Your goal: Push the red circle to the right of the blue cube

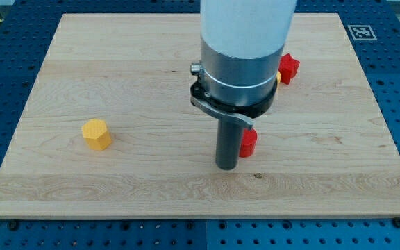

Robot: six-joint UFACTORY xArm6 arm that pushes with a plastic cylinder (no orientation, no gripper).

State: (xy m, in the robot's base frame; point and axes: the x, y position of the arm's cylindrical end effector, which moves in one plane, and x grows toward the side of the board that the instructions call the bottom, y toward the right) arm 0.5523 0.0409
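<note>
Red circle [248,142] sits on the wooden surface [151,180] just beside my tip [227,167], on the tip's right in the view and apparently touching the rod's side; the rod and collar hide its left part, so its round outline is only partly seen. The tool here is a plain rod with nothing to spread or close, so there is no open or shut state to tell. A second red block [288,67], of irregular shape, lies toward the view's top right, partly behind the arm's body. A yellow block [96,134], roughly hexagonal, lies well apart at the view's left. No blue cube shows anywhere; it may be hidden behind the arm, and I cannot tell where.

By my judgement the red circle is small, light and rigid, and should slide easily on the smooth wood. Its round side will let it roll off the rod if contact is off-centre, so the push ought to go squarely through its middle. With the tip on its left, a rightward push looks ready.
</note>
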